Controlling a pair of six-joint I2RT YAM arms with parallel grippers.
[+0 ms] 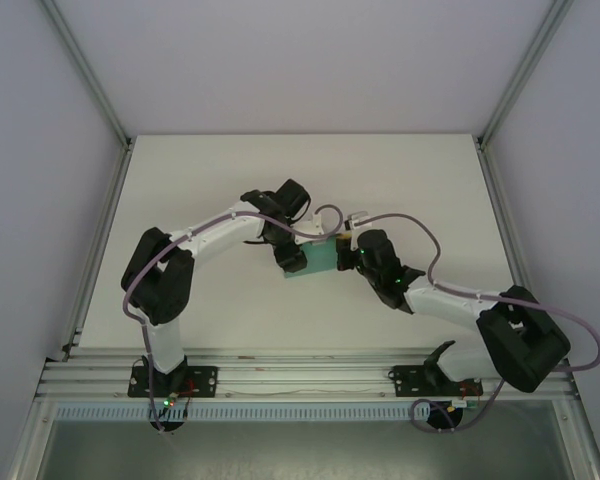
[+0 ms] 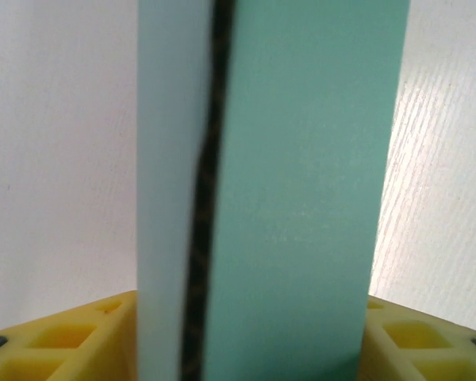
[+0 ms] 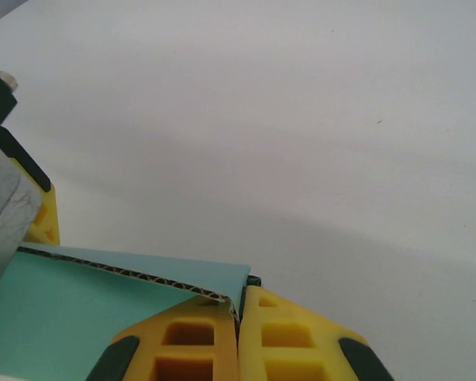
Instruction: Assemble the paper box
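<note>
Two sets of fingers meeting at the paper box (image 1: 318,258), held over mid-desk (image 1: 280,180). Right fingers (image 3: 293,333) together, pinching a thin corrugated card edge. Left fingers (image 2: 71,341) apart, straddling two upright card layers (pressing or slack: cannot tell). Judged partly assembled: some walls folded up, tucking and closing apparently left.
</note>
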